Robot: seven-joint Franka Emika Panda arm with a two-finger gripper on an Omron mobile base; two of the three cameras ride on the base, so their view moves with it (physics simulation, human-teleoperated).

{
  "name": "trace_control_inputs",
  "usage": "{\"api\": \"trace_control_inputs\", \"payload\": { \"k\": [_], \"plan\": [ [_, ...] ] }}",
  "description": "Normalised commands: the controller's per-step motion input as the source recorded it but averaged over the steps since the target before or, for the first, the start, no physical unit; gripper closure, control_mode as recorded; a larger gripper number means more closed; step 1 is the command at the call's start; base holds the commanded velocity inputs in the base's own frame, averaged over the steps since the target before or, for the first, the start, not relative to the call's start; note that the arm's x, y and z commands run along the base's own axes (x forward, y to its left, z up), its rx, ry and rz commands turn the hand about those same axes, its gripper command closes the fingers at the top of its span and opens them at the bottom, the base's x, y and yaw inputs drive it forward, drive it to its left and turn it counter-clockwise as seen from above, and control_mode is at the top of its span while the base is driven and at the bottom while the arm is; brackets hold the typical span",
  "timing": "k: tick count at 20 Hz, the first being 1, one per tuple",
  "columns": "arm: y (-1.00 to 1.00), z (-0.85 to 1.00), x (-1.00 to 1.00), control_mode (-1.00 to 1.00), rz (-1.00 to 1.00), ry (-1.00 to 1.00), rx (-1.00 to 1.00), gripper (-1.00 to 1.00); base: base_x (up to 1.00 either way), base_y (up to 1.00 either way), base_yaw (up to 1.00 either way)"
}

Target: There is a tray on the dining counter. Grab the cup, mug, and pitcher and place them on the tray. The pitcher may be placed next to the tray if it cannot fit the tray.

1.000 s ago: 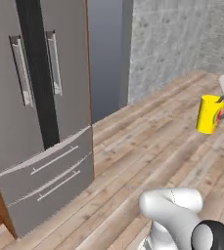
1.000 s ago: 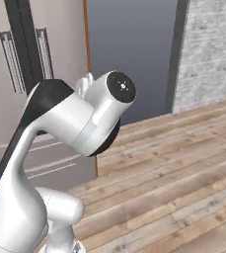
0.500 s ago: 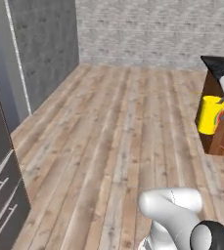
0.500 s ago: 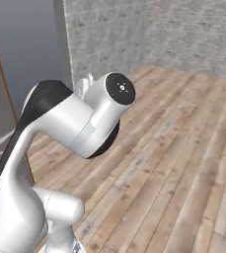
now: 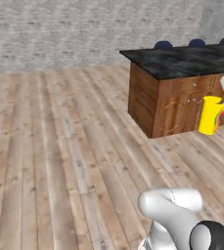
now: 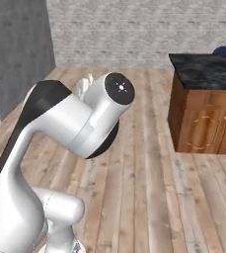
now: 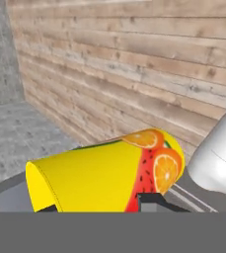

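We have the cup [image 7: 109,175] clamped in the gripper [image 7: 102,208]: in the hand view the yellow body sits right across the two dark fingertips [image 7: 151,200], jaws part-closed on its sides, fruit print towards the far end. Its long axis runs across that view, roughly crosswise to the fingers. In the left base view the cup [image 5: 211,115] hangs upright in the air at the right edge, in front of the wood face of the dining counter [image 5: 182,58], well above the plank floor [image 5: 59,146].

What matters next: the counter top lies ahead and to the right of us, higher than the cup's base by our read, so the cup needs to go up and over the near edge. The tray's place on the counter we can't tell from here.
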Motion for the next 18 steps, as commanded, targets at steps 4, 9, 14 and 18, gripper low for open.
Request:
{"api": "trace_control_inputs", "payload": {
  "k": [4,9,14,18],
  "plan": [
    [0.0,0.0,0.0,1.0,0.0,0.0,0.0,1.0,0.0,0.71,-0.7],
    [0.0,0.0,0.0,1.0,0.0,0.0,0.0,1.0,0.01,0.31,-0.59],
    [0.0,0.0,0.0,1.0,0.0,0.0,0.0,1.0,0.39,0.26,-0.32],
    [0.0,0.0,0.0,1.0,0.0,0.0,0.0,1.0,0.74,0.9,-0.19]
  ]
}}
